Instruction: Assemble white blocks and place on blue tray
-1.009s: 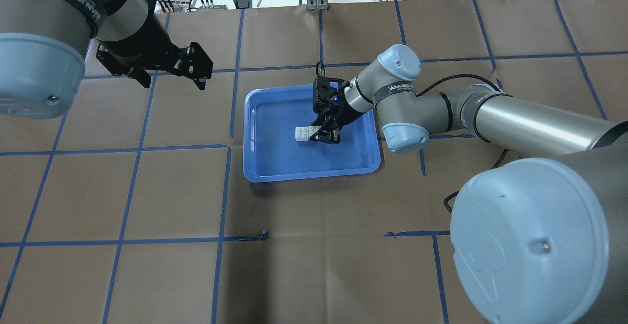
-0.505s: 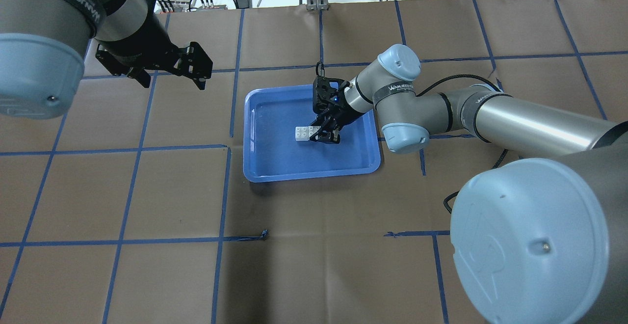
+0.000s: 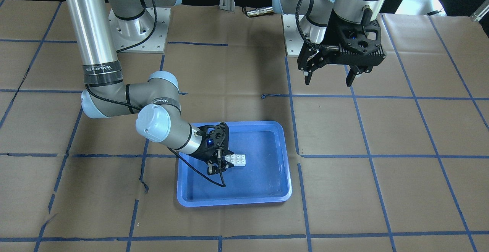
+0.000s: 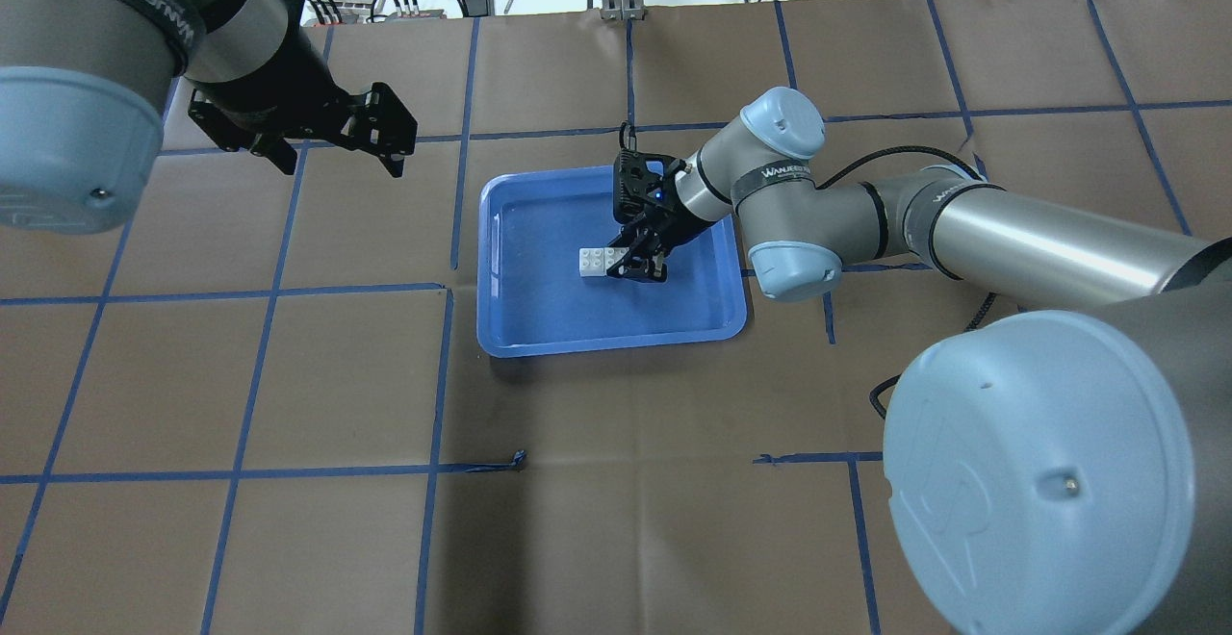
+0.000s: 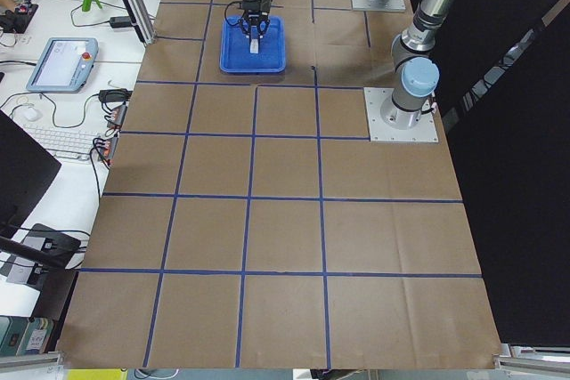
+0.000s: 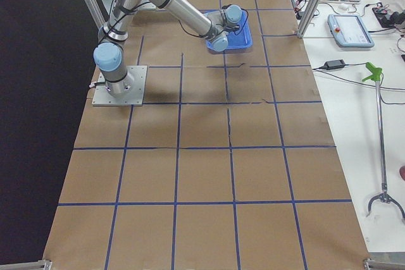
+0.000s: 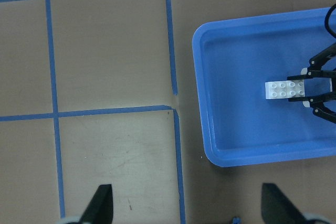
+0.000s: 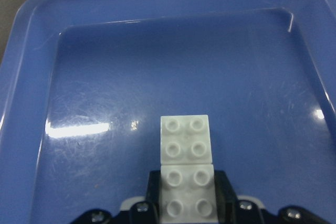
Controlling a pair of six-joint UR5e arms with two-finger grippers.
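Brown paper (image 4: pixel 616 548) under blue tray (image 4: pixel 558 313), tape grid (image 4: pixel 289 472); keyboard (image 5: pixel 69 142) alongside.

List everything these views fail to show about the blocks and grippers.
- White blocks: their undersides and whether they are locked together, since they are seen only from above.
- Exterior right: the right arm hides the blocks and the right gripper.
- Exterior left: the blocks are too small to separate.
- Left gripper: the left wrist view's bottom edge cuts off all but the fingertips.

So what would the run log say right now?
right gripper: shut on white blocks, inside blue tray | left gripper: open, empty
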